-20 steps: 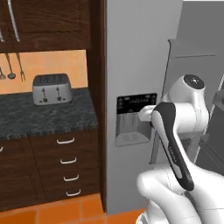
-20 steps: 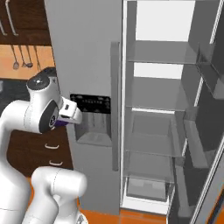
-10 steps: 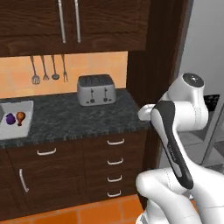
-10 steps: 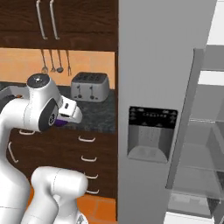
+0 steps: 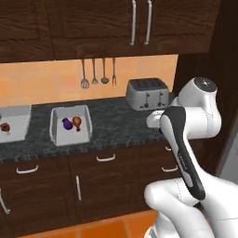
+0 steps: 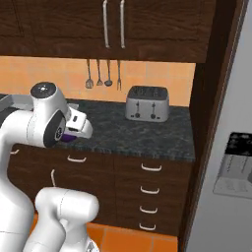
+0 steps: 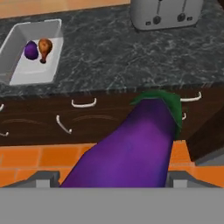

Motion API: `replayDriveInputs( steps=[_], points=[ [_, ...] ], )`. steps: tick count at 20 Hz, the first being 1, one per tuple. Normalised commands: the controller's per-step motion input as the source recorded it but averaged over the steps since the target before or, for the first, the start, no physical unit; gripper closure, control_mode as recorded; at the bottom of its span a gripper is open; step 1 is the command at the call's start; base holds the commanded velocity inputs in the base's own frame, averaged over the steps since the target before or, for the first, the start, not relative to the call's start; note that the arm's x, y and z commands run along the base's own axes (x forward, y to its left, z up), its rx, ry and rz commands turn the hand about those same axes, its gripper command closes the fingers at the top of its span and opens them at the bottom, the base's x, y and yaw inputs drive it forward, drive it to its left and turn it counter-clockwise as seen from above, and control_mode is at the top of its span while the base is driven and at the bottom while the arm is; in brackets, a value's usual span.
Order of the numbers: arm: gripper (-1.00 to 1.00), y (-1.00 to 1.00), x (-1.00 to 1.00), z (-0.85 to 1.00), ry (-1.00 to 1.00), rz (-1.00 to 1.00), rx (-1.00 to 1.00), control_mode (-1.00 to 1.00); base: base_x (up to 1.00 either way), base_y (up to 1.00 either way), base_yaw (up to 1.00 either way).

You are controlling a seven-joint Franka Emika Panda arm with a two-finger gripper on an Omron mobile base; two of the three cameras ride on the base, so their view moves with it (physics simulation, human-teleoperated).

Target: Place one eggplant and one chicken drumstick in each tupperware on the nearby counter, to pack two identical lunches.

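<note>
My gripper (image 7: 113,179) is shut on a large purple eggplant (image 7: 131,146) with a green cap, held out in front of the dark drawers. A sliver of that eggplant (image 6: 65,139) shows under the hand in the right base view. On the black-grey counter (image 5: 121,125) stands a white tupperware (image 5: 56,135) holding a small eggplant (image 5: 66,123) and a chicken drumstick (image 5: 77,122). The same tupperware (image 7: 17,35) sits at the hand view's upper left. At the far left, a second tupperware (image 5: 18,116) has a reddish-brown piece in it.
A silver toaster (image 5: 148,93) stands on the counter to the right of the tupperware. Utensils (image 5: 94,72) hang on the orange backsplash under dark wall cabinets. Drawers with silver handles (image 6: 150,167) run below. The grey fridge door (image 6: 231,162) is at the right.
The whole picture has shifted: the base has swung from the open fridge toward the counter, bringing the toaster and the tupperware into sight. The eggplant stays in the gripper.
</note>
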Motion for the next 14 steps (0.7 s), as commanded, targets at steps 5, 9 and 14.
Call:
replayDriveInputs(
  steps=[5, 9, 14],
  points=[
    [1.00, 0.00, 0.00, 0.00, 0.00, 0.00, 0.00, 1.00, 0.64, 1.00, 0.00],
    [1.00, 0.00, 0.00, 0.00, 0.00, 0.00, 0.00, 1.00, 0.94, 1.00, -0.02],
    [1.00, 0.00, 0.00, 0.00, 0.00, 0.00, 0.00, 1.00, 0.70, 1.00, -0.03]
  ],
)
